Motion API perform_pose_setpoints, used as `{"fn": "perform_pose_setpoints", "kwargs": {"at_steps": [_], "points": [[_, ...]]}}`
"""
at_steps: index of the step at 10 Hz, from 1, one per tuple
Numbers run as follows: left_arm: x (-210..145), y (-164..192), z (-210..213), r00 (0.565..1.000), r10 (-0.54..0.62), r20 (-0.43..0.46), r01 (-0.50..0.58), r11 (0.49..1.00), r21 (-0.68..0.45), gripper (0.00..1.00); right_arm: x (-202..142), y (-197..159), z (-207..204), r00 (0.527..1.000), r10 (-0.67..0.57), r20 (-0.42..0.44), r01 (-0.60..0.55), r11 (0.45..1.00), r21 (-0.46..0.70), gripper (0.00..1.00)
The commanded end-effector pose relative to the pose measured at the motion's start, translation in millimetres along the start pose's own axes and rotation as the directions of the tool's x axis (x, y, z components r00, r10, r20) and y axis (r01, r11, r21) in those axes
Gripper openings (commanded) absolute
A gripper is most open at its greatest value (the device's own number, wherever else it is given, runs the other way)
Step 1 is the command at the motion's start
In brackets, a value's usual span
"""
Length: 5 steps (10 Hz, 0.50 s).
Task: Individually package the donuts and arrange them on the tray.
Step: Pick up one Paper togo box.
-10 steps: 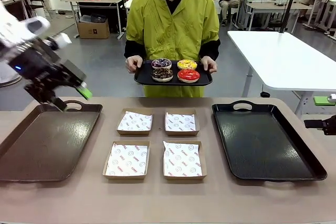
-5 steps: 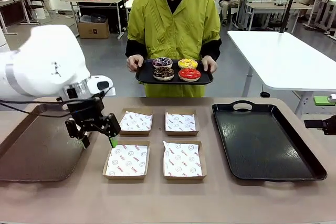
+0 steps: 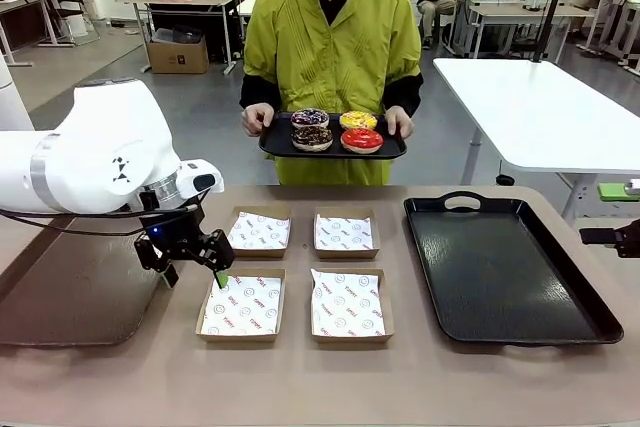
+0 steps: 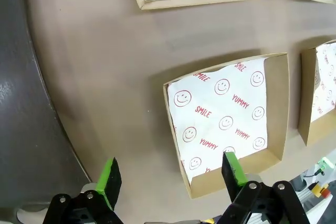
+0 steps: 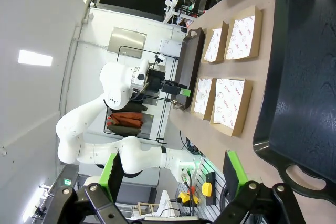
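At the far side of the table, four donuts are held up on a small black tray (image 3: 275,147), which is gripped at each short end by the person's hands (image 3: 256,119). The tray's long axis runs across the picture. The donuts lie flat with their holes upward, two by two: the purple-brown donut (image 3: 309,118) and the yellow donut (image 3: 357,120) behind, the chocolate donut (image 3: 312,137) and the red donut (image 3: 361,140) in front. Being round, they show no long axis of their own.

Below them, on the table (image 3: 400,377), four cardboard boxes (image 3: 243,304) lined with printed paper are set out in two rows, between a dark left tray (image 3: 60,297) and a black right tray (image 3: 500,267).

The left gripper (image 3: 195,275) (image 4: 170,171) is seen low over the table beside the left tray, at the near-left box's corner; its jaws are spread wide and nothing is held. The right gripper (image 5: 173,174) is likewise spread wide and empty, off beyond the right long side of the right tray.
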<state>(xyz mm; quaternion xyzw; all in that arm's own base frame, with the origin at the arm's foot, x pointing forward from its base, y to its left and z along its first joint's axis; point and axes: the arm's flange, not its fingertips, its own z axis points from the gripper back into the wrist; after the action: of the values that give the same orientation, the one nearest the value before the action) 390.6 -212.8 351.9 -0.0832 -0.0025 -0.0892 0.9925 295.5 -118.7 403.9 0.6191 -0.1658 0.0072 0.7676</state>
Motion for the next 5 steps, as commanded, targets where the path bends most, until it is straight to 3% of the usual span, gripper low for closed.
{"fn": "perform_pose_setpoints", "kwargs": {"at_steps": [1, 5], "points": [[-0.6, 0.4, 4.0, 1.000, 0.003, -0.019, -0.003, 1.000, 0.003, 1.00, 0.1, 0.7, 0.3, 1.000, 0.007, 0.003, -0.007, 1.000, 0.013, 1.00], [-0.6, 0.4, 4.0, 1.000, 0.003, -0.019, -0.003, 1.000, 0.003, 1.00, 0.1, 0.7, 0.3, 1.000, 0.007, 0.003, -0.007, 1.000, 0.013, 1.00]]}}
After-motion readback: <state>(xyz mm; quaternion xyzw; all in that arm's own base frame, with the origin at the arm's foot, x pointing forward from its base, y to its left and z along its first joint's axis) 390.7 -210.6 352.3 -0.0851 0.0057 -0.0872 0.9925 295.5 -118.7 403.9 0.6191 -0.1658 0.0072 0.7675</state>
